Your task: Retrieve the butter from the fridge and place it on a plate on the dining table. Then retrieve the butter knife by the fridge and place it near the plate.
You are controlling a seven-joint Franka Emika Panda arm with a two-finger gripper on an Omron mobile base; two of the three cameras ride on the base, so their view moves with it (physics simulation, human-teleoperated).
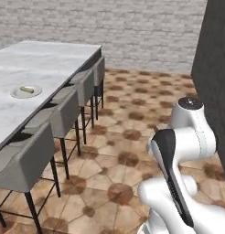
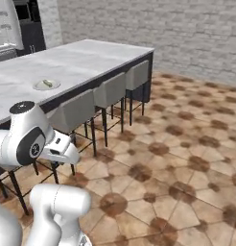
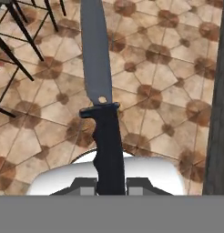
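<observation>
1. The jaws (image 3: pixel 111 185) were pinching the knife (image 3: pixel 103 113) by the lower end of its black handle, one finger on each side, with the blade pointing away from the hand over the tiled floor (image 3: pixel 155 82).
2. The grip sat far from the blade, so I judged that the knife could swing or slip; a slow and smooth carry would be better than a fast turn.
3. The butter (image 1: pixel 26 89) already lay on the plate (image 1: pixel 17 94), and the plate stood on the counter (image 1: pixel 45 64), well apart from the arm (image 1: pixel 183 151).
4. A row of grey seats (image 1: pixel 64 112) stood along the near edge of the counter, between the robot and the plate. The base should come near without touching them, and the arm should reach over the backs.
5. To finish well, the knife should be lowered flat onto the bare marble just beside the plate, not on the butter, and the jaws should spread only when the blade rests on the surface.
</observation>
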